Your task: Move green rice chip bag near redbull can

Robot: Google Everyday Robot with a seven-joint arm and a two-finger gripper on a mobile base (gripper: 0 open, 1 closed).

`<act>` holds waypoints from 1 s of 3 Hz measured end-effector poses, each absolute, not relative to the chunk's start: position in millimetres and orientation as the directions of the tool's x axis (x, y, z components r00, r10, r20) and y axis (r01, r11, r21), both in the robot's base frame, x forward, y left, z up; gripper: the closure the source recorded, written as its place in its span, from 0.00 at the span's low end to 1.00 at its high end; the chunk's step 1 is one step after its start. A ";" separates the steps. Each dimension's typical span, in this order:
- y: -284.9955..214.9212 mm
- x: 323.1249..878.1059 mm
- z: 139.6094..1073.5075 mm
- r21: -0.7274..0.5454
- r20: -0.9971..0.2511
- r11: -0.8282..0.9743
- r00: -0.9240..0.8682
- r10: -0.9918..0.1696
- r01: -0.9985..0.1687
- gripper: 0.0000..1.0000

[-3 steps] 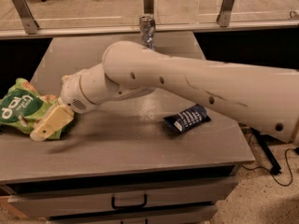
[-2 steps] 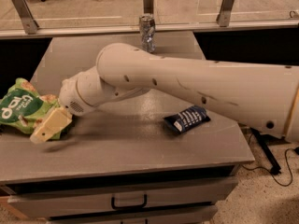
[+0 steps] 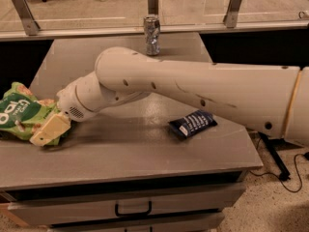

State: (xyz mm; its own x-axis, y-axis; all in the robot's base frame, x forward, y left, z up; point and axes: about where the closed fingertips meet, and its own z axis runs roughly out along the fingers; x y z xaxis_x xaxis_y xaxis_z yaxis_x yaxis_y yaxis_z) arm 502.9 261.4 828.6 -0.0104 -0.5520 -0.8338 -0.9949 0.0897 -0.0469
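Note:
The green rice chip bag [image 3: 21,116] lies crinkled at the table's left edge, partly cut off by the picture's border. My gripper [image 3: 49,129] is at the end of the big white arm [image 3: 193,88] and rests against the bag's right side, covering part of it. The redbull can [image 3: 152,35] stands upright at the far middle edge of the table, well away from the bag and the gripper.
A small dark blue packet [image 3: 192,123] lies on the grey table [image 3: 120,153] right of the middle, under the arm. A glass rail with metal posts [image 3: 234,4] runs behind the table. A drawer with a handle [image 3: 133,209] is below the front edge.
The arm has shifted slightly left, bringing the gripper a little further onto the bag. The bag has shifted slightly left; the can and packet have not moved.

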 end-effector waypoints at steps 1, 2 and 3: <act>261.3 501.9 826.3 -0.041 -0.835 0.090 -0.015 -0.551 -0.995 0.64; 261.3 501.9 829.7 -0.041 -0.835 0.090 -0.015 -0.551 -0.995 0.87; 261.2 501.9 829.9 -0.041 -0.835 0.090 -0.015 -0.551 -0.995 1.00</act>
State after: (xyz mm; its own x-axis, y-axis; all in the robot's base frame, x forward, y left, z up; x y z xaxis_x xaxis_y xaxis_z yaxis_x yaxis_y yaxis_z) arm 501.9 261.2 829.9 -0.0154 -0.5506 -0.8347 -0.9951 0.0900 -0.0410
